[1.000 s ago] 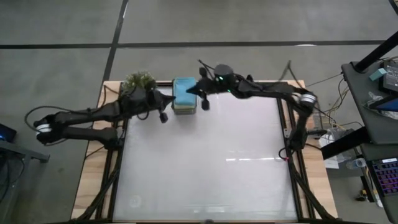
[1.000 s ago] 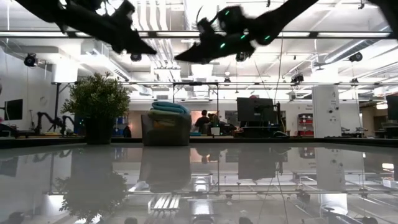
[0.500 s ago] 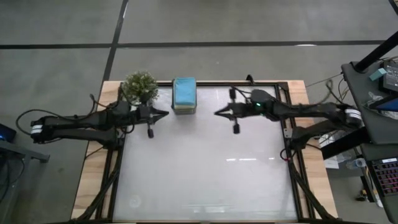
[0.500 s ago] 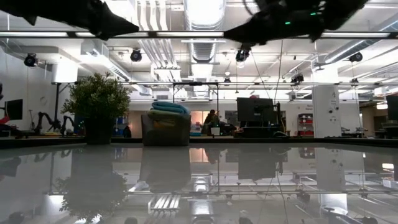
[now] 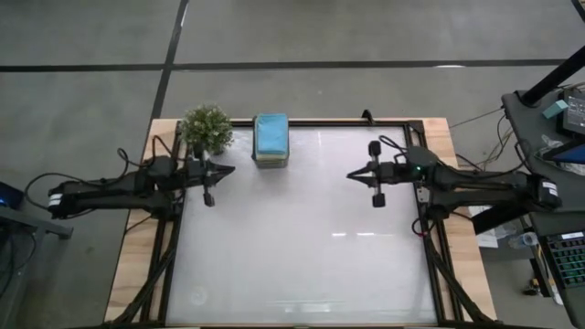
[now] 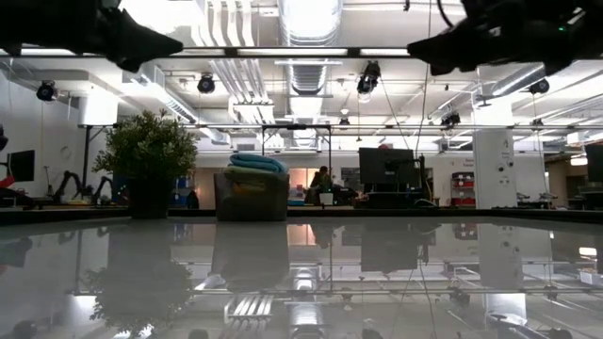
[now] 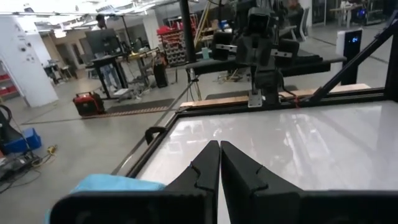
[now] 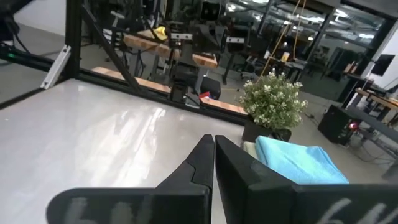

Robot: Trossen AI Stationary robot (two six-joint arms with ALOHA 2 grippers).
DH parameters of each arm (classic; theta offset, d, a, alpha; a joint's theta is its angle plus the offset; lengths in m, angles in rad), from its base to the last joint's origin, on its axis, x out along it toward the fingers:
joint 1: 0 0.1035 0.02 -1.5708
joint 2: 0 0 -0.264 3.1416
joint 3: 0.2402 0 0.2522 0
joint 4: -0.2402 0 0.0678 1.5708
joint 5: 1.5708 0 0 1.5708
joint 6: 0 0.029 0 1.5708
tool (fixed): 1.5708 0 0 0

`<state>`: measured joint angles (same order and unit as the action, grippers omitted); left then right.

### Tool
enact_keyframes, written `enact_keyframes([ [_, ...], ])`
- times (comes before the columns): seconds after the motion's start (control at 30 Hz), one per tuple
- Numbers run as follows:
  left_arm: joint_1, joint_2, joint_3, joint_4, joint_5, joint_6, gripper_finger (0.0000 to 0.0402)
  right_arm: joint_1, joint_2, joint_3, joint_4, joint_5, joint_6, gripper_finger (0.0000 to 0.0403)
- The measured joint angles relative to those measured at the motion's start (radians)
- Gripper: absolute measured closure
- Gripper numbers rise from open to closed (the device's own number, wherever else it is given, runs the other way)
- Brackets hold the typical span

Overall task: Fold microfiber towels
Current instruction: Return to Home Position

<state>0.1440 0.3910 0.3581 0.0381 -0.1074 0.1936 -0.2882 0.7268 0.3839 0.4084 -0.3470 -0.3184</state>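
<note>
Both arms have drawn back from the bin since a second ago, when their tips met over it at the upper middle of the high view. The left tool (image 5: 227,170) now sits at the left edge of the worktop, just below the plant. The right tool (image 5: 353,174) has pulled out to the right of centre, farther than half a second ago. Each wrist view shows its own tool closed, the two dark fingers (image 7: 208,163) of the left pressed flat together and the fingers (image 8: 200,155) of the right likewise.

The glossy white worktop (image 5: 302,247) lies in a wooden frame on a grey concrete floor crossed by dark seams. In the low view it mirrors a workshop of ceiling ducts, hanging lamps and screens, with a person far back at centre. A small bushy green potted plant (image 5: 207,126) stands at the upper left of the surface.

The folded microfiber towels (image 5: 271,135) are stacked in the small dark grey bin (image 6: 251,198), just right of the plant at the top edge of the worktop. A light blue towel (image 6: 252,162) lies uppermost, rising in a soft hump above the rim, with a greenish layer showing under it.
</note>
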Motion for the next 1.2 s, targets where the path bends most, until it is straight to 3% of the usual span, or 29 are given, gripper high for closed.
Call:
enact_keyframes([
  [0.5,0.0,-0.151,-0.133,0.004,-0.06,0.04,0.0402,0.0,-0.343,-0.207,0.001,-0.002,0.022,0.0394],
  [0.7,0.0,-0.22,-0.201,0.032,-0.058,0.025,0.0402,0.0,-0.434,-0.293,0.033,-0.076,0.062,0.0394],
  [0.97,0.0,-0.318,-0.347,0.224,0.026,0.026,0.0402,0.0,-0.541,-0.371,0.143,-0.094,0.139,0.0394],
  [1.2,0.0,-0.367,-0.35,0.236,0.096,-0.005,0.0402,0.0,-0.584,-0.371,0.145,-0.152,0.165,0.0394],
])
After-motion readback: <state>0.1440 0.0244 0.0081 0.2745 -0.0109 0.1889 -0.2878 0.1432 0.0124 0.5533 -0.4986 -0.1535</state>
